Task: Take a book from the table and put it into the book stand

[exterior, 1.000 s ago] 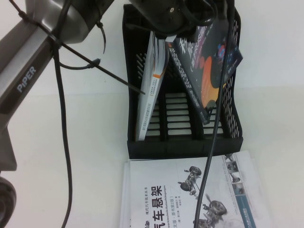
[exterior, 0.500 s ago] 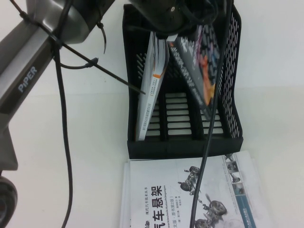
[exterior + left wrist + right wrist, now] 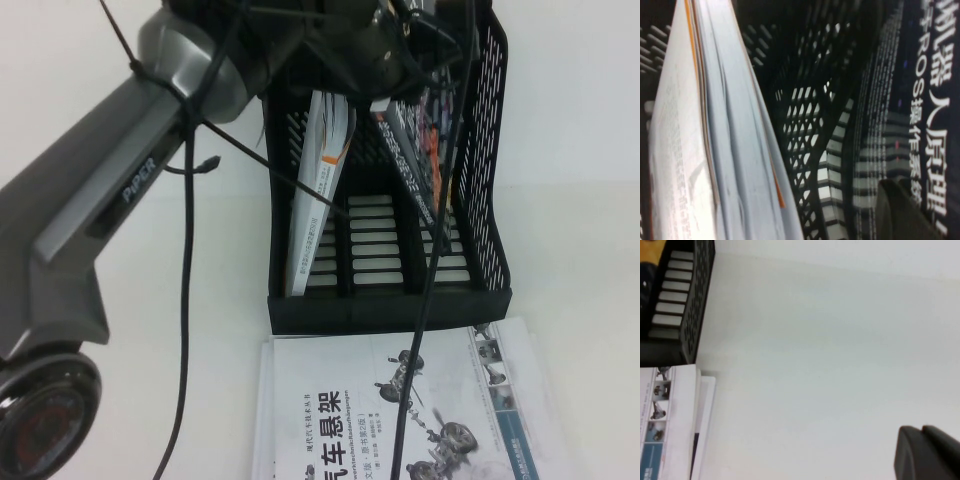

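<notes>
The dark navy book [image 3: 412, 170] stands in the right compartment of the black book stand [image 3: 390, 300], leaning left, spine toward me. In the left wrist view its spine with white characters [image 3: 935, 100] fills one side, beside the stand's slotted wall [image 3: 810, 100]. My left gripper [image 3: 395, 45] is at the top of the stand, over the book. In its wrist view the left gripper [image 3: 896, 184] is partly closed on the book, right against the book's spine. My right gripper [image 3: 922, 430] is shut and empty above the bare white table [image 3: 815, 365].
A white book with an orange-marked spine [image 3: 318, 180] leans in the stand's left compartment; it also shows in the left wrist view [image 3: 715, 125]. A white book with a car-suspension drawing [image 3: 400, 400] lies in front of the stand. Cables hang across the stand.
The navy book has gone from tilted wide across the top of the stand to nearly upright inside the right compartment. My left arm has lowered a little over the stand.
</notes>
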